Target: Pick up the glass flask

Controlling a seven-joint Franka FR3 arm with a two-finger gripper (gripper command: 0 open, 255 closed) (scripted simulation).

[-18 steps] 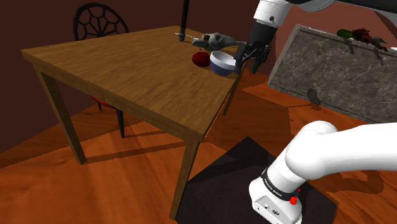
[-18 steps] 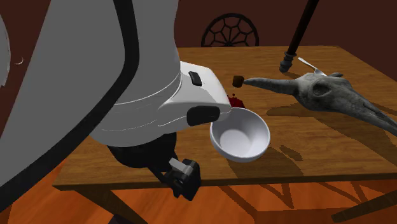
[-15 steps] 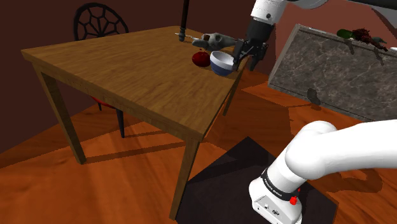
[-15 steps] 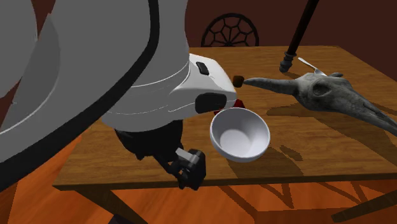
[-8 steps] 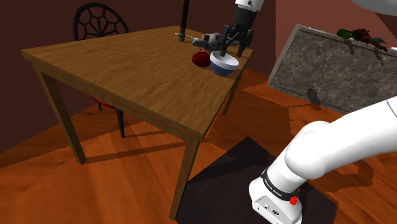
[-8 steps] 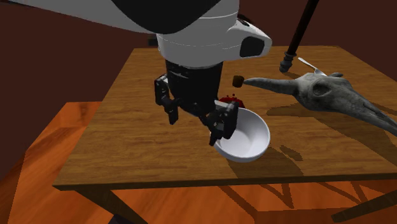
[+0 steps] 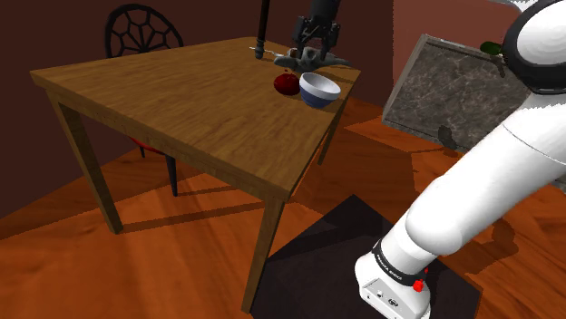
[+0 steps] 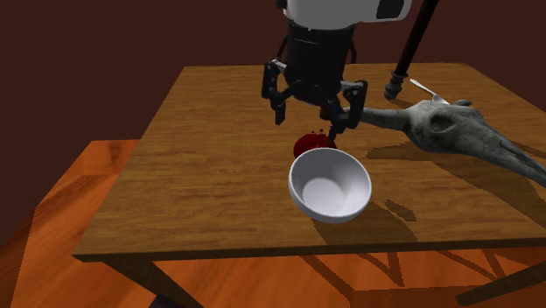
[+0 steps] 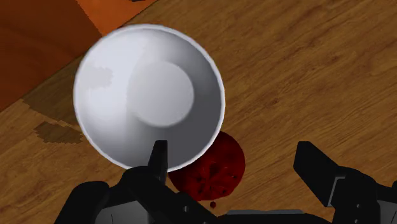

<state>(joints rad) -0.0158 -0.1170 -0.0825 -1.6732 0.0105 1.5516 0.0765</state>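
The flask [image 8: 308, 144] is a dark red, round thing standing on the wooden table [image 8: 210, 192], tight against the far side of a white bowl [image 8: 330, 184]. In the shoulder view the flask [image 7: 287, 83] sits to the left of the bowl [image 7: 319, 90]. My gripper [image 8: 308, 118] hangs open just above the flask, fingers apart and holding nothing. In the wrist view the flask [image 9: 213, 172] lies between my gripper [image 9: 236, 167]'s two fingers, nearer one of them and half tucked under the bowl [image 9: 149, 95]'s rim. In the shoulder view my gripper [image 7: 314, 43] is near the table's far corner.
A grey animal skull [image 8: 446, 127] lies on the table just beyond the flask, one of its horns close to my gripper. A black pole [image 8: 411, 48] stands behind it beside a small white utensil [image 8: 427, 87]. A dark chair [image 7: 141, 32] stands behind the table, a stone slab [image 7: 472, 100] leans nearby.
My arm has swung from beside the table's edge up over the table. The gripper now hangs above the flask, past the bowl, still open. The flask and bowl have not moved.
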